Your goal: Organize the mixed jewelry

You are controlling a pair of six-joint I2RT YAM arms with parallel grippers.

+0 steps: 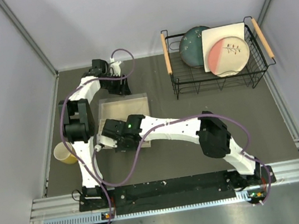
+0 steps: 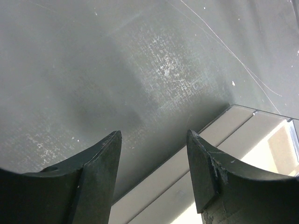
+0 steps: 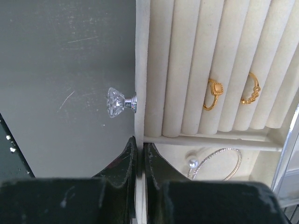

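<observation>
In the top view the right arm is spanning from its base at five o'clock to the tray at the middle of the worktop. The right fingers are clamping the tray's side wall, one outside it and one inside. Just past the fingertips, at eleven o'clock in the wrist view, a clear faceted knob is jutting from that wall over the worktop.

At three o'clock from the fingertips a silver bracelet with a pearl bead is lying in the tray's plain compartment. Farther in, at one o'clock, two gold rings are sitting in separate grooves of the padded section, apart from each other.

A yellow cup is standing at the tray's nine o'clock. The left fingers are hanging apart over bare worktop beside the tray's far corner, gripping nothing. At two o'clock, farthest off, a wire rack is holding plates.
</observation>
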